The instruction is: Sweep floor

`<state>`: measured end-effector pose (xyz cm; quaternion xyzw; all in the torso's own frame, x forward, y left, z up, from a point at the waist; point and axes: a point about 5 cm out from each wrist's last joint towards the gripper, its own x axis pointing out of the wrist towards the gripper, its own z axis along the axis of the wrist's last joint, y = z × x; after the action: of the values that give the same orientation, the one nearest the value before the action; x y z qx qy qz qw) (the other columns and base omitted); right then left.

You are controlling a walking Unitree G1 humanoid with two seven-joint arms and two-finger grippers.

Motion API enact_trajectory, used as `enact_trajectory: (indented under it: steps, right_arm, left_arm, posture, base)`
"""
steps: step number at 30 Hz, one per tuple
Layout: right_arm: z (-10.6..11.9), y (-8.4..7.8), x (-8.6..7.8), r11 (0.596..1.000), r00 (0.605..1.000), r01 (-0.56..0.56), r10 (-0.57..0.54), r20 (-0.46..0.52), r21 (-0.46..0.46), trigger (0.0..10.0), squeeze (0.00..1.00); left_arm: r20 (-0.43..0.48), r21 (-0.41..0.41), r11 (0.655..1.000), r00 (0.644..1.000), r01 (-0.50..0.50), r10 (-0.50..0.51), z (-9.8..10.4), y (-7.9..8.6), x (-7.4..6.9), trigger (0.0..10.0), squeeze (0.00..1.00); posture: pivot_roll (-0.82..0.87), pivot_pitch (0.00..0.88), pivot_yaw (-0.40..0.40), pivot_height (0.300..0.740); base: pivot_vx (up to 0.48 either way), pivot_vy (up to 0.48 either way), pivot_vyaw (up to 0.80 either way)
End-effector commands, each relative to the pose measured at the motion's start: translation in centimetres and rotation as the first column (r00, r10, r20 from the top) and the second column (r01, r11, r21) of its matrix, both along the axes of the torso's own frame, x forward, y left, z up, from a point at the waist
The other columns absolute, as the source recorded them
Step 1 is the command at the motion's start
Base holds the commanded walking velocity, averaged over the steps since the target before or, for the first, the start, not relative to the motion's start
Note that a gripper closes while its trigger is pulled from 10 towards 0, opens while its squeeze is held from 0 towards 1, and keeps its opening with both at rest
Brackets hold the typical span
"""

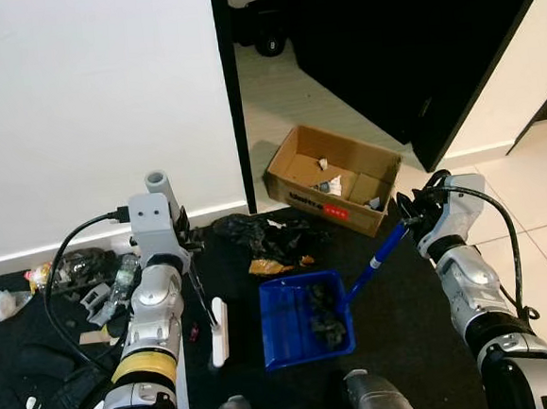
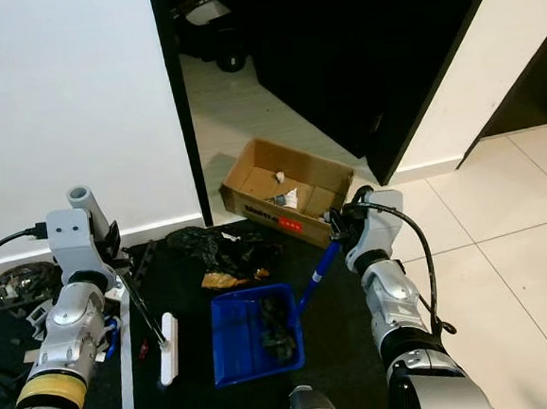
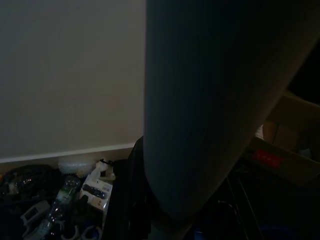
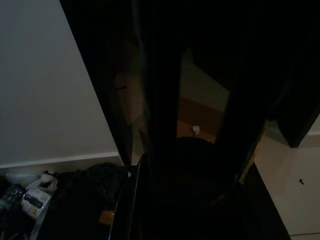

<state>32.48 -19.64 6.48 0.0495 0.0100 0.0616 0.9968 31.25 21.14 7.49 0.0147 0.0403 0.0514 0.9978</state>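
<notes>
Our blue dustpan flat on the dark floor, dark debris inside, white brush just beside.

Domestic interior — white wall with skirting, pale floor tiles, open dark door, cardboard box and household litter on a black mat.

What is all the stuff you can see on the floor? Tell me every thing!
Dustpan: one, blue, on the dark mat, with dark rubbish inside.
Dustpan handle: one, blue, slanting up to the right gripper.
Brush: one, white head, on the mat left of the dustpan.
Cardboard box: one, brown, open, on pale tiles by the doorway.
Black bag: one, crumpled, in front of the box.
Orange scrap: one, beside the bag.
Clutter pile: bottles and bits along the white wall.
Left gripper: on the brush stick.
Right gripper: at the handle's top.
</notes>
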Motion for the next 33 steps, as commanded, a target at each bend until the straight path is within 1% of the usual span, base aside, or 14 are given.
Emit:
enact_trajectory:
  steps: [1,33]
  right_arm:
    - [0.31,-0.32,0.04,1.000,1.000,0.011,-0.011,0.026,-0.003,10.0,0.00]
    - [0.32,-0.35,0.11,1.000,1.000,0.006,-0.006,0.020,-0.007,10.0,0.00]
  left_arm:
    - [-0.034,-0.060,0.998,0.999,-0.007,0.005,-0.81,-0.77,-0.13,10.0,0.00]
    - [-0.043,-0.070,0.997,0.999,-0.030,0.027,-0.75,-0.65,0.14,10.0,0.00]
  posture:
    - [0.01,0.083,-0.036,0.740]
    - [0.00,0.084,-0.038,0.740]
  base:
    - [0.000,-0.480,0.00]
    - [0.000,-0.480,0.00]
